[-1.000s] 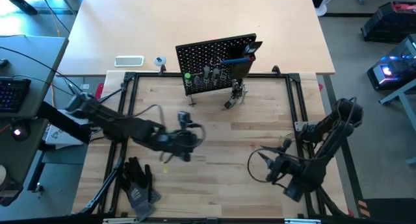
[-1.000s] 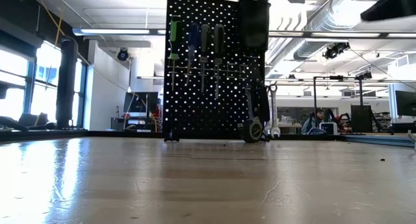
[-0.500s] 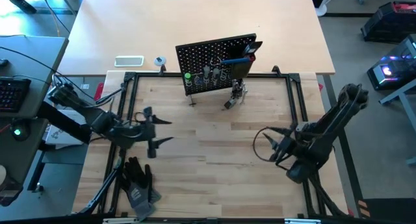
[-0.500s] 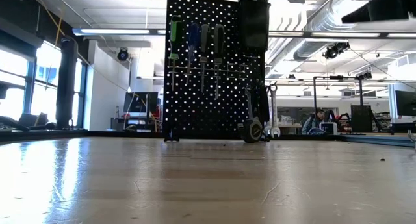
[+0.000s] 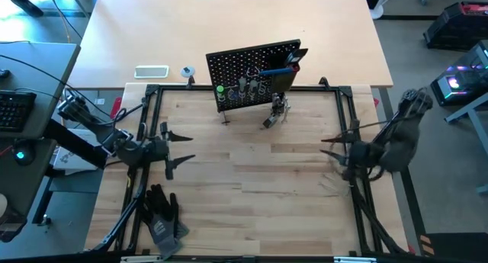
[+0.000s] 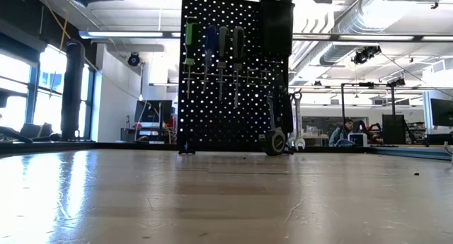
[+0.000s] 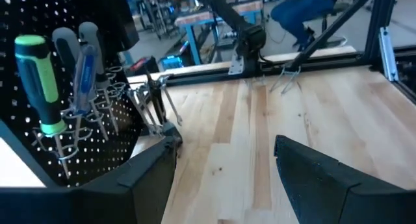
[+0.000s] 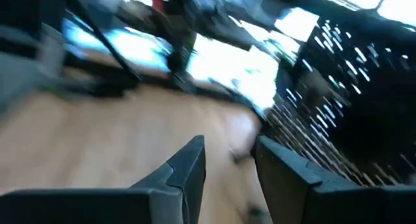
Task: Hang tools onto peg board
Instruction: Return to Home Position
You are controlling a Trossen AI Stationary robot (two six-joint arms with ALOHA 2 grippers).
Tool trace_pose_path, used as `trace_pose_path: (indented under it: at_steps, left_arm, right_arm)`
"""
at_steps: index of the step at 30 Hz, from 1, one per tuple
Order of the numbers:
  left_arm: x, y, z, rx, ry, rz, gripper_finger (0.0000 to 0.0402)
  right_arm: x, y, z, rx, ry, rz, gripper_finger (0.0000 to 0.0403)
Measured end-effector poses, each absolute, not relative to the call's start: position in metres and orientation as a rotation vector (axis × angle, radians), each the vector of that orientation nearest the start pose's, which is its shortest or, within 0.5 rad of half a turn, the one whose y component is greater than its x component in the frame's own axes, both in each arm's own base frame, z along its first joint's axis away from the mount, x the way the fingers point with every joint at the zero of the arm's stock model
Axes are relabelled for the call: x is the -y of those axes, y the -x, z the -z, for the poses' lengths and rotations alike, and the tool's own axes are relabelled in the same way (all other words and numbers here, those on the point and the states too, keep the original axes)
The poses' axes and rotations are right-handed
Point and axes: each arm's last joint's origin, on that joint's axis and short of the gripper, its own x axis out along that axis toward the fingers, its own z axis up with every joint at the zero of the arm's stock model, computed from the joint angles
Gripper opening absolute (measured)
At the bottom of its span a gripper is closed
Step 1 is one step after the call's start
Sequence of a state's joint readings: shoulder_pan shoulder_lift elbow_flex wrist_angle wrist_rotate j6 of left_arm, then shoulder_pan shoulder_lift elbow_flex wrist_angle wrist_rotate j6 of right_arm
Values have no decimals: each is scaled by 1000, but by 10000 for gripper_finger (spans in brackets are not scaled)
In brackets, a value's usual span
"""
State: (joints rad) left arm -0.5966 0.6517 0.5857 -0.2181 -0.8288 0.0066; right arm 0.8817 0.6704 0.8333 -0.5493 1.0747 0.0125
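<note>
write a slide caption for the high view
Tools hung on the peg board; left tool and right tool open and empty at either side, gloves near the left.

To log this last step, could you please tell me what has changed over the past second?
The left gripper drew back from the centre toward the left side; the right gripper pulled back rightward. Both are open and empty. The peg board, its hung tools and the gloves stayed put.

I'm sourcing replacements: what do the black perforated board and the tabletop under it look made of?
The black upright perforated peg board looks like painted sheet metal, possibly plastic: thin, matte, evenly punched holes. The pale plank tabletop looks like sealed wood: seams, grain and a soft sheen.
</note>
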Motion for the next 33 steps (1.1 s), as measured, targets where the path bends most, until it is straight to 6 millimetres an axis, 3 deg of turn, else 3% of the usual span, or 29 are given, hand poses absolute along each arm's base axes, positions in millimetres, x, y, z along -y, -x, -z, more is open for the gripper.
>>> trace_pose_path:
  at_steps: [5, 8, 21, 33]
  left_arm:
    - [54, -123, -261, -143, -167, -202, 250]
    - [49, -119, -245, -79, -148, -192, 250]
    - [20, -107, -182, 98, -78, -253, 250]
    - [0, -108, -181, 118, -85, -207, 250]
  right_arm:
    - [-57, -85, -358, 24, 325, -16, 128]
    - [-45, -79, -352, 110, 367, -13, 128]
    - [-15, -64, -261, 278, 247, 95, 128]
    - [-7, -90, -200, 209, 144, 151, 128]
